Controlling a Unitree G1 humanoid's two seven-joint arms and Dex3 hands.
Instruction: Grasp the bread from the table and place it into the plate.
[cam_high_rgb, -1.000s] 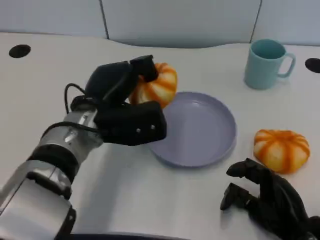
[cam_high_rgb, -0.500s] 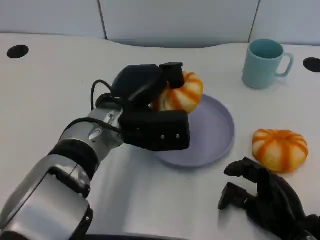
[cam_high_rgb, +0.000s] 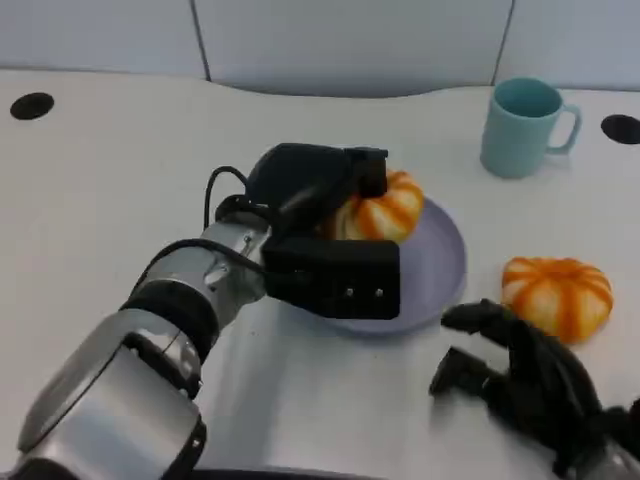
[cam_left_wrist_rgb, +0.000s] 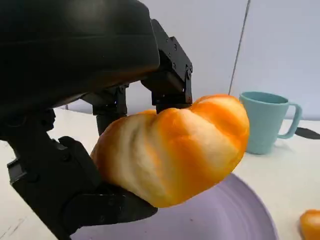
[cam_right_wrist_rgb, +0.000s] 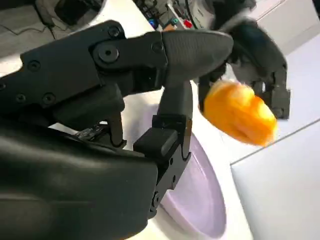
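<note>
The left hand (cam_high_rgb: 325, 235) covers the near left part of the plate (cam_high_rgb: 440, 250) and the lower left of the bread (cam_high_rgb: 385, 208) it holds. The right hand (cam_high_rgb: 530, 385) is cut off at the lower right edge. The bread looks blurred in the right wrist view.

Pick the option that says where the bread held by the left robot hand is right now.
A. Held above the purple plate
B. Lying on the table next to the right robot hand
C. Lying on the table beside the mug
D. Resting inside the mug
A: the left robot hand grips the bread over the purple plate, and the left wrist view shows the bread clear of the plate's surface.
</note>
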